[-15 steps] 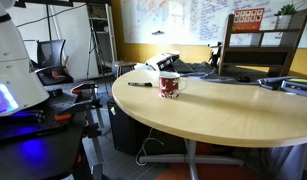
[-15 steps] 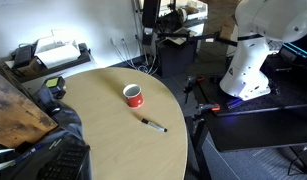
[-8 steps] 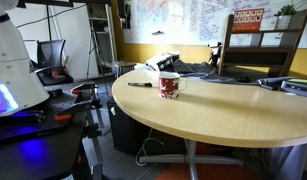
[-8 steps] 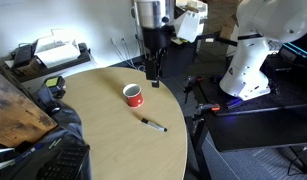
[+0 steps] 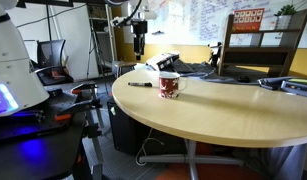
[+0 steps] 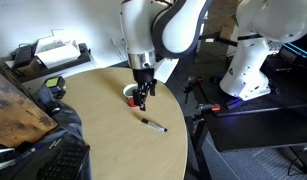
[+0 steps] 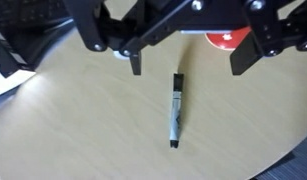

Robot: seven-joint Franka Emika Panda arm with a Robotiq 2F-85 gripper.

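A red and white mug (image 5: 169, 86) (image 6: 132, 95) stands on the round wooden table (image 5: 223, 115) (image 6: 103, 135). A black and white marker (image 5: 140, 84) (image 6: 153, 125) (image 7: 175, 110) lies flat on the table near its edge, a little apart from the mug. My gripper (image 6: 142, 99) (image 5: 139, 48) (image 7: 188, 68) hangs open above the table, well above the mug's height and short of the marker. In the wrist view the two fingers (image 7: 136, 63) straddle the marker's upper end from above, with nothing held. The mug (image 7: 228, 38) shows only as a red patch behind the fingers.
A printer (image 6: 55, 50) and a wooden board (image 6: 18, 108) sit beyond the table's far side. The white robot base (image 6: 248, 60) (image 5: 13, 70) stands on a dark stand beside the table. Dark office items (image 5: 198, 68) and a shelf (image 5: 258, 45) lie at the back.
The arm has come almost straight down, but the open gripper still hangs high above the table. Mug and marker have not moved.
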